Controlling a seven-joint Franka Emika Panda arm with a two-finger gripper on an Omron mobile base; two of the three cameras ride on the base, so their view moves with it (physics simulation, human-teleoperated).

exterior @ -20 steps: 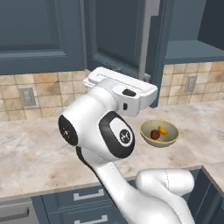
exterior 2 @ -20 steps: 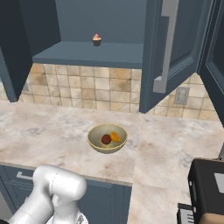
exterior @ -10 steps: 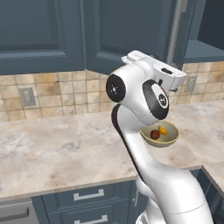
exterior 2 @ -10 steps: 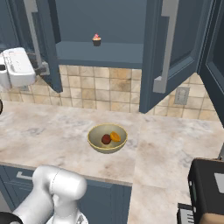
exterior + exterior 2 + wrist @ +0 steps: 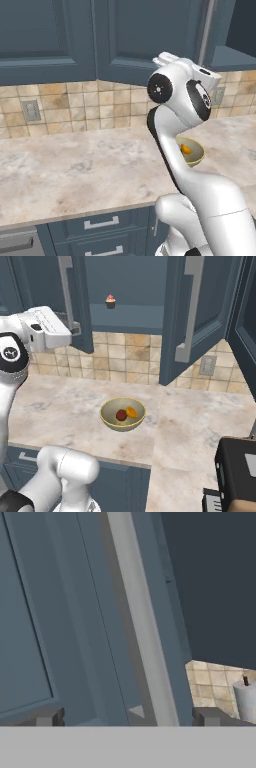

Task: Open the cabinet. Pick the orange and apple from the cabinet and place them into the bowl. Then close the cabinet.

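Even soft light, faint shadows, slightly blurry render.

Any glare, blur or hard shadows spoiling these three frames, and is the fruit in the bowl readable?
Right base view: flat, even rendered light, no glare; the shallow yellow-rimmed beige bowl shows the dark red apple and bright orange fruit crisply. Left base view: the white arm covers part of the bowl, soft shadow beneath. Hand view: the slate-blue cabinet door looks soft, its silver bar handle without highlights.
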